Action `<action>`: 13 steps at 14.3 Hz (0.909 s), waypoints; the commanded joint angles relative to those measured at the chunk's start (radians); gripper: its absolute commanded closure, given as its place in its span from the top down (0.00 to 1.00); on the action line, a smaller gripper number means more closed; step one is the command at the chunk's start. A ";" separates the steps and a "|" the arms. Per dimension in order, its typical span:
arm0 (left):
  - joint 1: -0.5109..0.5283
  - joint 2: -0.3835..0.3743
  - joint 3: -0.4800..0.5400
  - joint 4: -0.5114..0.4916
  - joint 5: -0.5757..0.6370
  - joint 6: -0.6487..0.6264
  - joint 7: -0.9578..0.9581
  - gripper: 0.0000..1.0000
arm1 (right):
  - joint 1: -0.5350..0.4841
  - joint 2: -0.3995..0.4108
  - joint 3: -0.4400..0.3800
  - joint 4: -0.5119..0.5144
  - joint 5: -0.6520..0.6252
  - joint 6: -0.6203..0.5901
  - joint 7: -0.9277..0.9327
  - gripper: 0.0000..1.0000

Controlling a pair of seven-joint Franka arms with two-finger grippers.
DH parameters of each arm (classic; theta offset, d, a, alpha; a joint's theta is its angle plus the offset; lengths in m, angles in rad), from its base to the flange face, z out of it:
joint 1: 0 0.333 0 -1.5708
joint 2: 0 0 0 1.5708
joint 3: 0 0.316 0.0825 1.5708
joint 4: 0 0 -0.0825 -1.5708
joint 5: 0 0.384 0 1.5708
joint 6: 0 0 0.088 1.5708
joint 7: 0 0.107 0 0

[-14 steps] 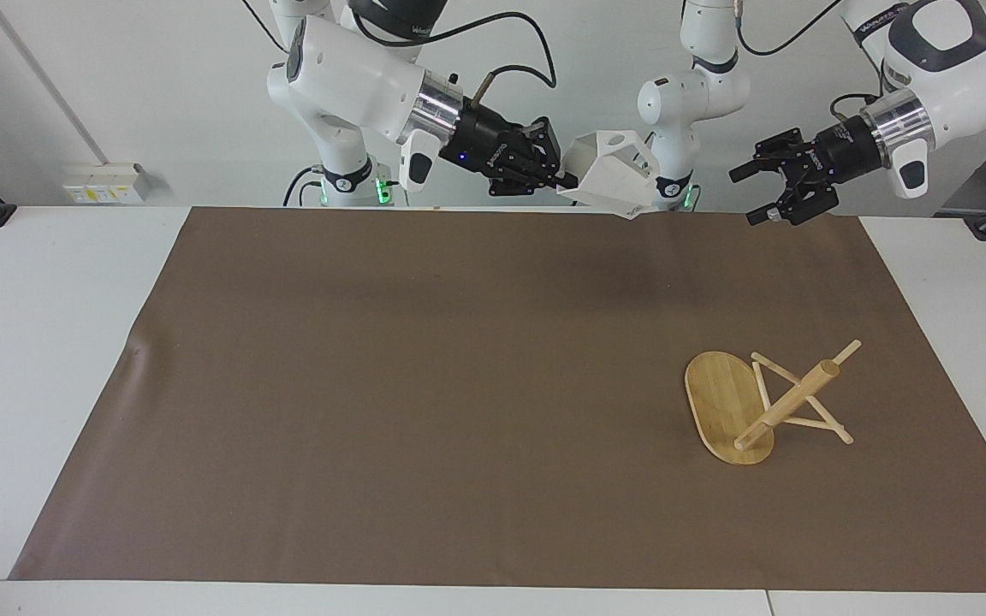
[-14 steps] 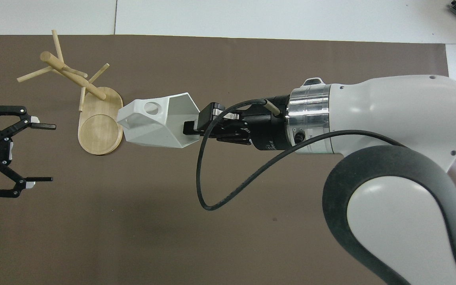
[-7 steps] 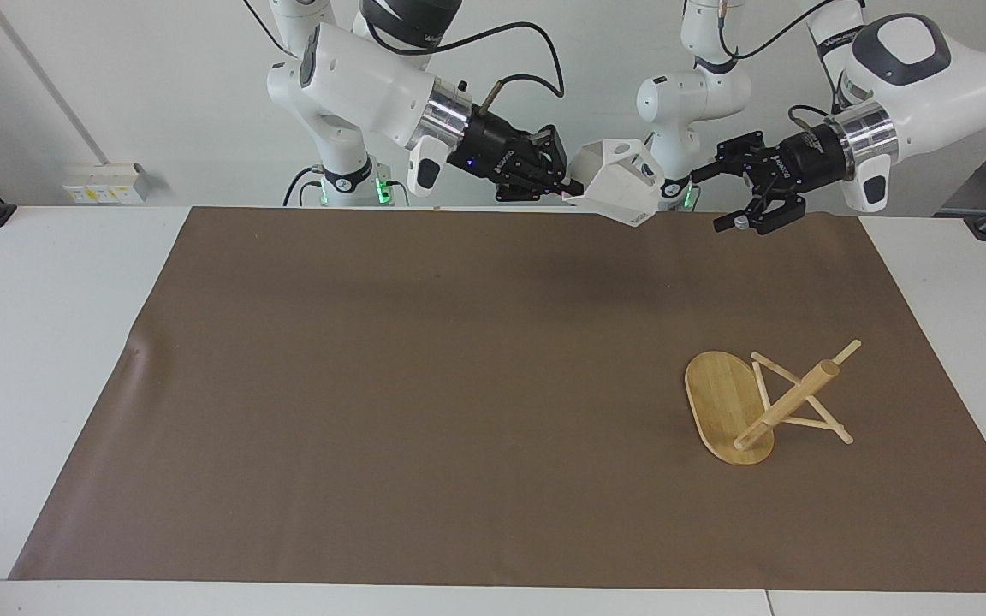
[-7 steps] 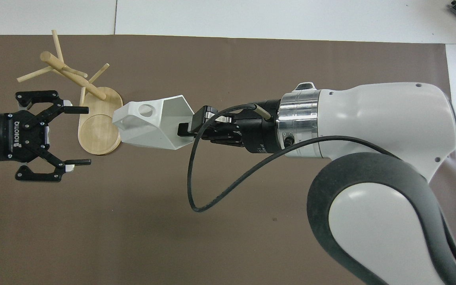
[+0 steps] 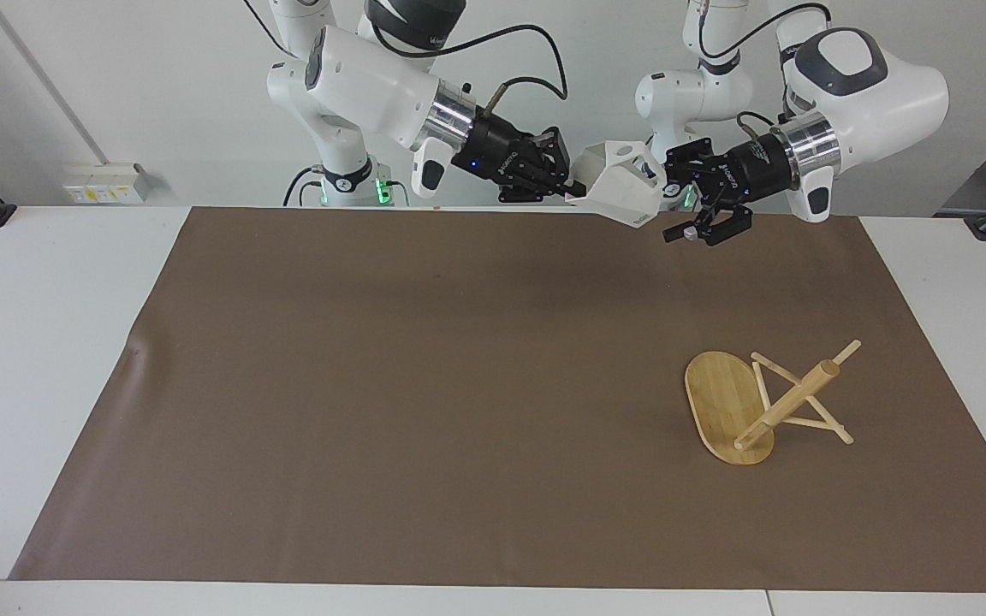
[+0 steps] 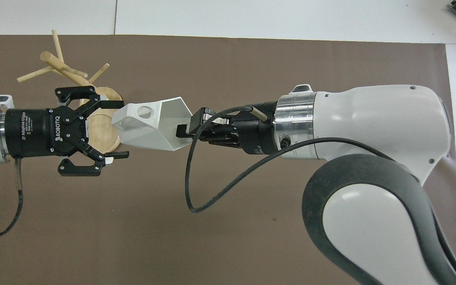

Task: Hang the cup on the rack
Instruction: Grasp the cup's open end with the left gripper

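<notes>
Overhead view, going across from the left arm's end: the left gripper [image 6: 115, 129] comes in level from that side with its jaws spread wide, one fingertip [image 6: 113, 105] just above the handle end of the cup [image 6: 152, 126] and the other just below it. Whether either tip touches the cup cannot be told; the facing view shows the fingers [image 5: 681, 233] right beside the cup's base end and nothing clasped between them. The left arm's wrist lies nearly horizontal, its white forearm reaching in from its own end of the table.

The cup hangs in the air on its side, the hexagonal rim turned toward the right gripper [image 6: 184, 130] and the blocky handle with its round hole turned up and toward the left gripper. It is over the brown mat [image 6: 228, 221], near the robots' edge of it in the facing view. The right gripper's jaws are pressed together on the cup's rim wall, pinching it, one finger inside the mouth and one outside. Its arm stretches across almost level, a black cable looping below the wrist.

The rack [image 5: 758, 406] stands upright on the mat toward the left arm's end, farther from the robots than the cup, its oval base [image 5: 720, 402] lying flat, its post rising and pegs sticking out from it, well apart from both grippers
</notes>
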 commanded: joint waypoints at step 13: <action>-0.091 -0.006 0.011 -0.020 -0.044 0.098 -0.020 1.00 | -0.015 0.002 0.018 -0.007 0.011 0.015 -0.016 0.00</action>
